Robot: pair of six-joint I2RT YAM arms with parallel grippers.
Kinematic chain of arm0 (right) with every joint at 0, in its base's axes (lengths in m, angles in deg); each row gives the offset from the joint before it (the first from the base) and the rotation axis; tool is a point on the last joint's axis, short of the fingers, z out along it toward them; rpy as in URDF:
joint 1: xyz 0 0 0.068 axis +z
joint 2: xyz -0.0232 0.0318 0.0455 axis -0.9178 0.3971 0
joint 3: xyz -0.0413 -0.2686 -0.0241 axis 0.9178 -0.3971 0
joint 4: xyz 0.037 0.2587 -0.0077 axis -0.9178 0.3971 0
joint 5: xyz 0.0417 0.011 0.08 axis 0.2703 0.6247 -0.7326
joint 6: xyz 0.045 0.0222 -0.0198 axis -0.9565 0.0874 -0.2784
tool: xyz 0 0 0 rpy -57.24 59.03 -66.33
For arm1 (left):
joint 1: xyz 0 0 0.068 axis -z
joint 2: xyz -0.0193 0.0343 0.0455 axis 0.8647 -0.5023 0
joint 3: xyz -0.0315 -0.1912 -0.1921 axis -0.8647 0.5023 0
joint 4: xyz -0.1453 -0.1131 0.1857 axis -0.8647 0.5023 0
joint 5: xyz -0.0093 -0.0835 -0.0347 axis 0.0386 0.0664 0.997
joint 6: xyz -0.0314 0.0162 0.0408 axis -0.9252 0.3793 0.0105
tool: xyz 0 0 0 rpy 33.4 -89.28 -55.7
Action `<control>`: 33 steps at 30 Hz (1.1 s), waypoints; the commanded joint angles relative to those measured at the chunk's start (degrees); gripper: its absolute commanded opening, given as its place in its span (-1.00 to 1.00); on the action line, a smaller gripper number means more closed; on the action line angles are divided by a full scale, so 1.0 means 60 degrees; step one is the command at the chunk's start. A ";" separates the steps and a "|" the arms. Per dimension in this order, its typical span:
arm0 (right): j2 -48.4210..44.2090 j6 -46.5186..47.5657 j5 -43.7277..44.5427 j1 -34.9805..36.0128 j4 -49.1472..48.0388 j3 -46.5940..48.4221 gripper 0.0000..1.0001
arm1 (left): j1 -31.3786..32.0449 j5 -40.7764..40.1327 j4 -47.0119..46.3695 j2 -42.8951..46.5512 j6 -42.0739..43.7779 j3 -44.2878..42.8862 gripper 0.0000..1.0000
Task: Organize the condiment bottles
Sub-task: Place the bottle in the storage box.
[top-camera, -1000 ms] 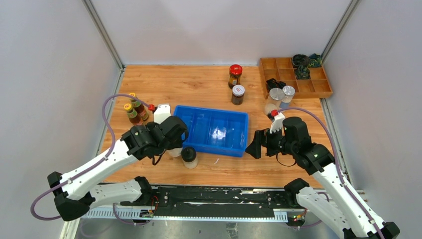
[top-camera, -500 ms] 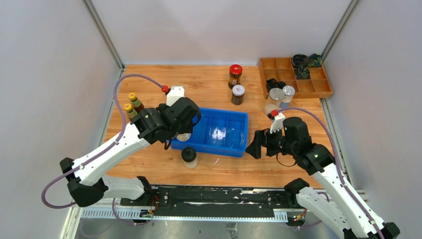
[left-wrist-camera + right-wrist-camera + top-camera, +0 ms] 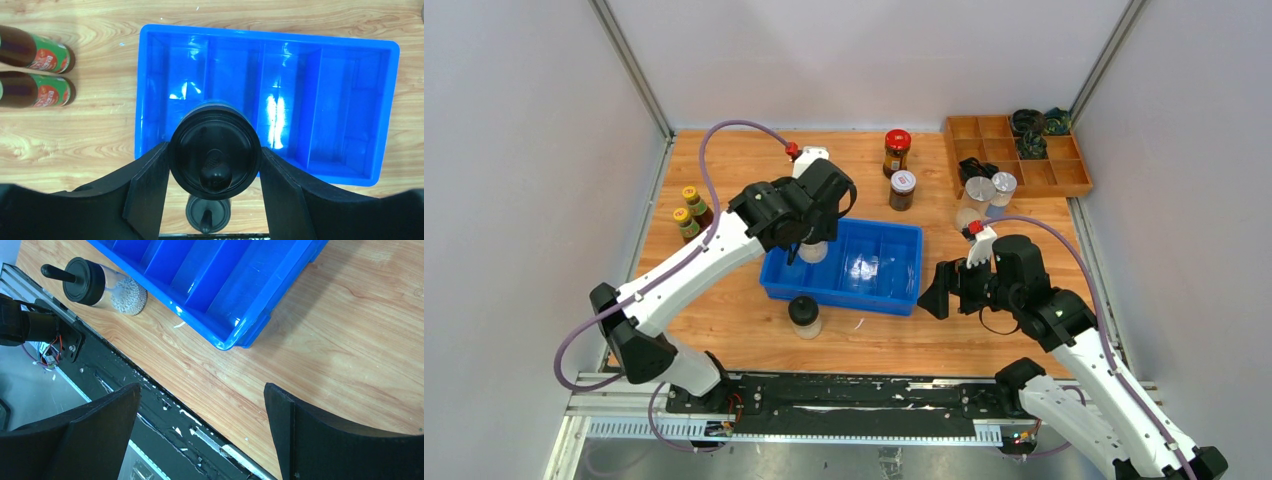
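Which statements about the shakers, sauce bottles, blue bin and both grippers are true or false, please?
1. The left gripper clamps a black-lidded clear shaker above the blue plastic bin. True.
2. The right gripper is shut on a jar. False: it is open and empty.
3. The other black-lidded shaker stands inside the bin. False: it stands on the wooden table at the bin's near side.
4. Two yellow-capped sauce bottles stand on the table left of the bin. True.

Pale grey walls (image 3: 854, 60) with metal corner posts (image 3: 631, 65) enclose a wooden table (image 3: 734, 335).
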State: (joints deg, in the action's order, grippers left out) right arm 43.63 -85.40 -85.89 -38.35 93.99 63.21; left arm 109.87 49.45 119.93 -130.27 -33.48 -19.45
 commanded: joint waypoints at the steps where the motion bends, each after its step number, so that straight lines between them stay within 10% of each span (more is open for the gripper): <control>1: -0.0088 0.0117 0.0016 0.0109 0.0054 -0.0038 1.00 | -0.0556 0.0773 -0.0925 -0.0252 0.0822 -0.0265 -0.17; 33: 0.0175 0.0131 0.0014 0.0107 0.0133 -0.0001 1.00 | -0.1721 0.2418 -0.4649 -0.1520 0.2477 0.1907 -0.25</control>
State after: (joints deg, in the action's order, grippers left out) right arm 44.53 -85.40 -85.87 -38.35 94.01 63.21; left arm 100.14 63.53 96.37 -138.78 -19.62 -8.33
